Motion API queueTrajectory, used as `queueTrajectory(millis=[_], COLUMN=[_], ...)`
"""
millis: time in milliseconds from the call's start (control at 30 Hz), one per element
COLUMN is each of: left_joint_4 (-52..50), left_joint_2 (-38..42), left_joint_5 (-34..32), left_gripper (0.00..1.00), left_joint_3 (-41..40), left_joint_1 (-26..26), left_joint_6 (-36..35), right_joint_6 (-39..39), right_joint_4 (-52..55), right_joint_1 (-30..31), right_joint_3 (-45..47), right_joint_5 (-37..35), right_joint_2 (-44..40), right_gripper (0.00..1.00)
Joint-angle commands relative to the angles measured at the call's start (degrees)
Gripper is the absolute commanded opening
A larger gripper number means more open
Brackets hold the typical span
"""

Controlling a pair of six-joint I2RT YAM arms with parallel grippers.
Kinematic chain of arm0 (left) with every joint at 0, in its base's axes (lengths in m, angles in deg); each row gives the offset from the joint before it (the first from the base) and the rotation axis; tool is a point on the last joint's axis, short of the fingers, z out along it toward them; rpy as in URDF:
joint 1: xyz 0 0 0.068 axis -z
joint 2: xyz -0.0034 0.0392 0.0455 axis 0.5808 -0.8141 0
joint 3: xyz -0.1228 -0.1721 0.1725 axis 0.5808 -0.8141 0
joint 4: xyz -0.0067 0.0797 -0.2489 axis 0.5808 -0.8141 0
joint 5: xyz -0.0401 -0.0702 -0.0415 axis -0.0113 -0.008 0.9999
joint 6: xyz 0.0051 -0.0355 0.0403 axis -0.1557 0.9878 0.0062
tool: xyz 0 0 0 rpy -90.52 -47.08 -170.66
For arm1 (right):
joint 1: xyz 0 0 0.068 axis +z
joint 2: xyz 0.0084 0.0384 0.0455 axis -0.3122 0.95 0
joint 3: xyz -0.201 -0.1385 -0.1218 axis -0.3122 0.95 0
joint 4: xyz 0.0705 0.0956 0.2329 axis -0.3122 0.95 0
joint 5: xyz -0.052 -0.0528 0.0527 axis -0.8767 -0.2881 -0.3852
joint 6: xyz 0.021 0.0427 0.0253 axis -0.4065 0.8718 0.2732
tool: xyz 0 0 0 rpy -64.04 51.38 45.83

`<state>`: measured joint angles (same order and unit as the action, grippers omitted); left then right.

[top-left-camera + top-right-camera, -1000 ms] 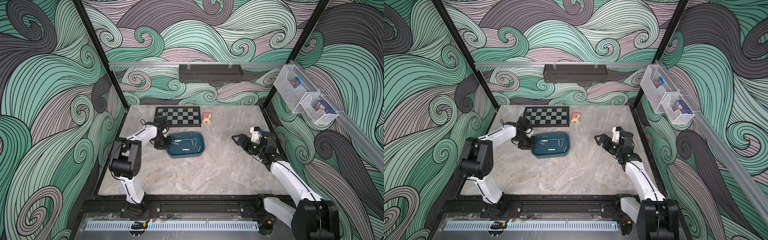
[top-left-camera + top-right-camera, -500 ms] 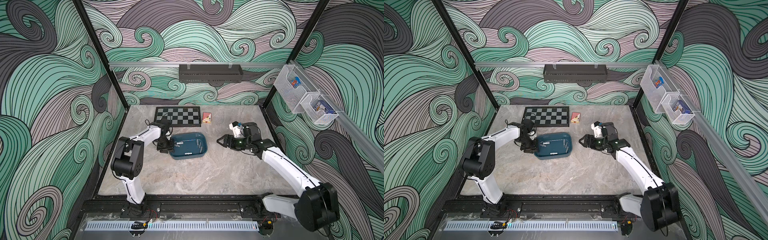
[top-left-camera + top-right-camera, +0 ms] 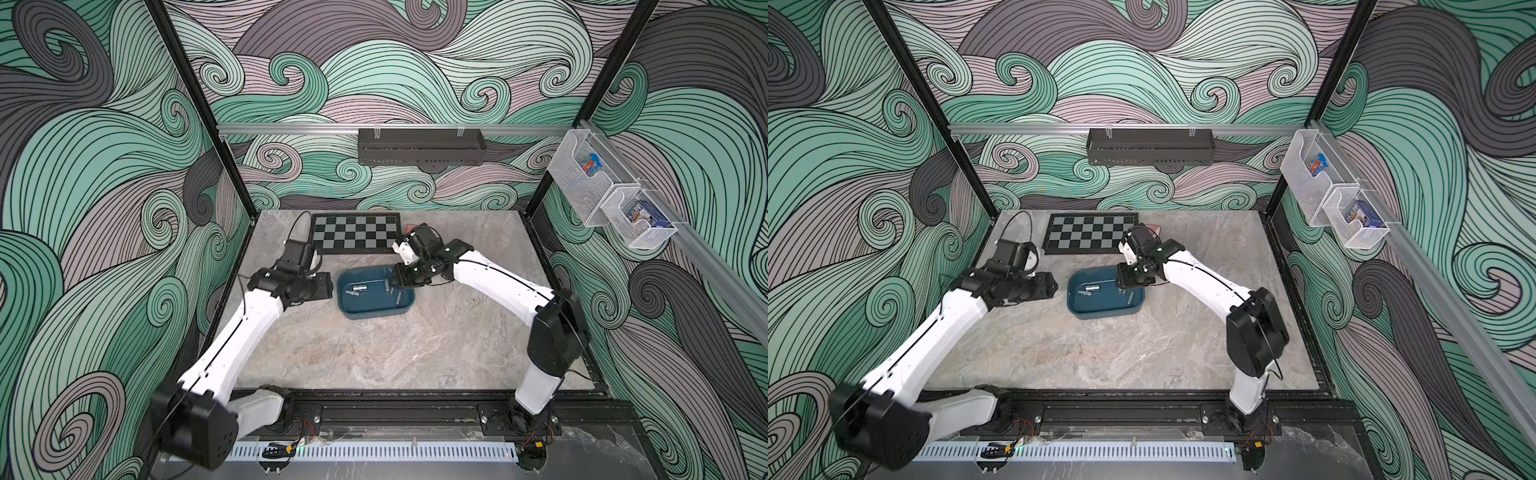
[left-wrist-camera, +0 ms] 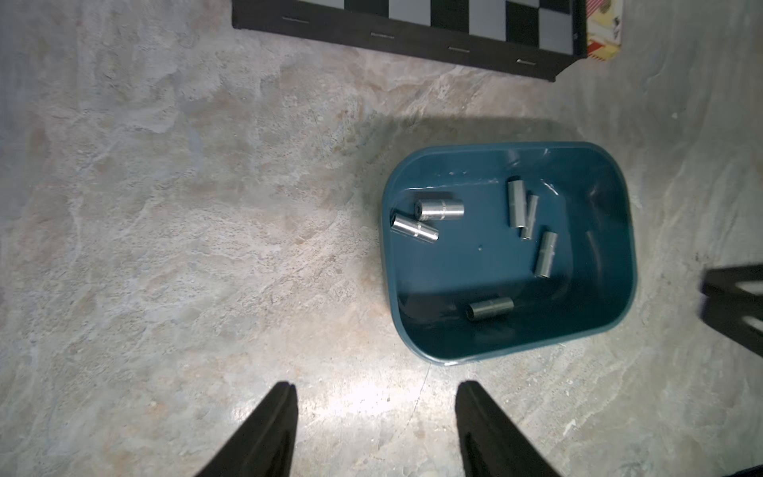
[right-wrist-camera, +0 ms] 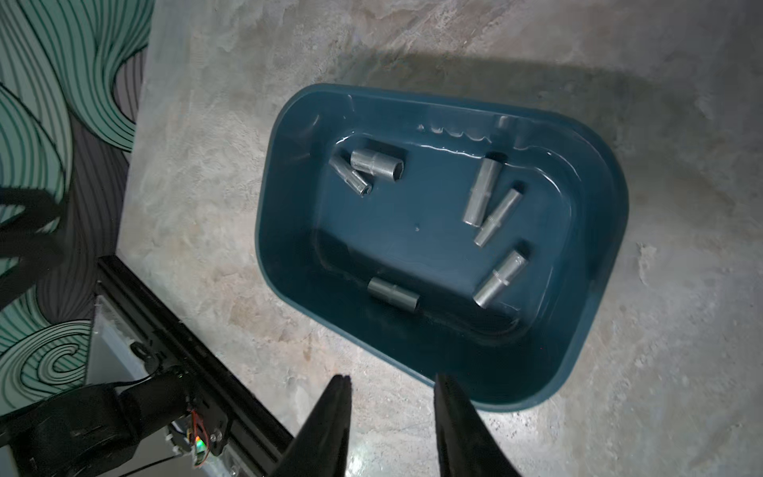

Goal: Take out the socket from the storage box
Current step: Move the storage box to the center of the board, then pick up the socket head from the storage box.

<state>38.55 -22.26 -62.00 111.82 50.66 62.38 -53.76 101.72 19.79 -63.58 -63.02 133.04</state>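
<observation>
R claw released, empty, tips at rim of storage box; six sockets lie inside, just ahead. L claw released, empty, over bare surface, box ahead, apart.

worktop: grey-beige marbled slab, as i see it in both top views. items i count lying directly on it:
- storage box, dark teal, near the middle, slightly skewed.
- chessboard, black and grey, flat at the far edge, apart from the box.
- small red-and-cream packet, just beside the chessboard's right end.
</observation>
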Motion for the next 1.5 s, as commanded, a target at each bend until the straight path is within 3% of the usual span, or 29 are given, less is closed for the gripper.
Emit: queueTrajectory(millis=[0, 167, 500, 1267, 1467], left_joint_4=[1.4, 1.5, 0.8, 1.8, 1.8], left_joint_2=[4.5, 8.6, 8.9, 10.5, 10.5], left_joint_5=[-1.5, -0.6, -3.2, -4.5, -4.6], left_gripper=[0.67, 0.67, 0.65, 0.65, 0.65], left_joint_3=[-3.5, -5.6, -4.8, -5.5, -5.6], left_joint_1=[0.1, 0.2, 0.2, 0.6, 0.7], left_joint_6=[0.9, 0.6, -0.8, -1.0, -1.0], right_joint_6=[-0.9, -0.7, 0.1, 1.9, 0.8], right_joint_4=[6.4, 6.9, 10.8, 10.8, 11.5], right_joint_1=[0.9, 1.0, 1.0, 1.8, 2.6], right_joint_3=[-7.4, -14.9, -27.9, -26.9, -25.1], right_joint_5=[-7.2, -7.6, -10.7, -13.3, -17.0], right_joint_2=[7.2, 15.8, 28.0, 32.8, 32.2], right_gripper=[0.38, 0.37, 0.37, 0.35, 0.34])
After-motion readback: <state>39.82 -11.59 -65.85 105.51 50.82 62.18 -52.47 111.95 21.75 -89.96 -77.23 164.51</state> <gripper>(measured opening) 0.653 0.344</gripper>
